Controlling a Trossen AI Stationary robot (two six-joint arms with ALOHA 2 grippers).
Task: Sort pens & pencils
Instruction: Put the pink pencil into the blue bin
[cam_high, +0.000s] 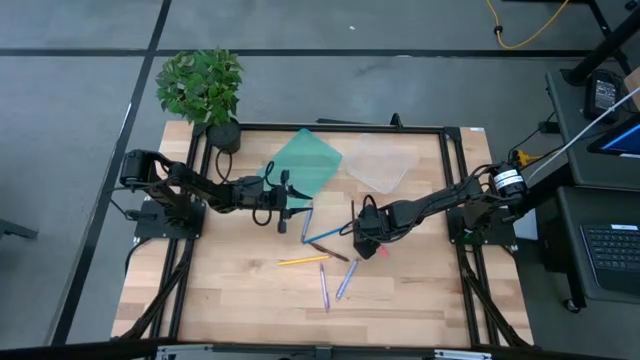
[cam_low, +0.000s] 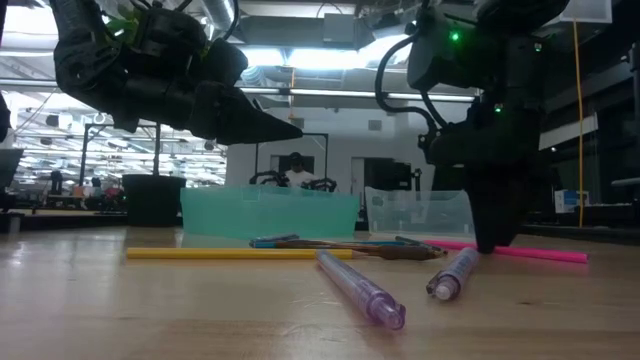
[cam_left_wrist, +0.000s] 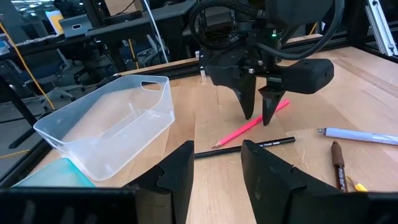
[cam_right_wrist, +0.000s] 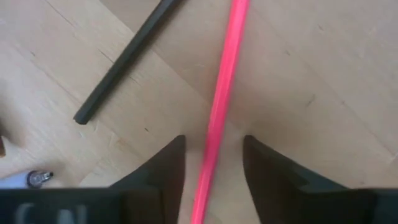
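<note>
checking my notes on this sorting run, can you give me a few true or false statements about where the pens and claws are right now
1. The right claw straddles the pink pencil, its fingers either side. True.
2. The clear bin holds several pens. False: it looks empty.
3. The left claw grips a black pencil. False: it is open, holding nothing.
4. Two lavender pens lie on the table. True.
5. The yellow pencil is in the green bin. False: it lies on the table.
</note>
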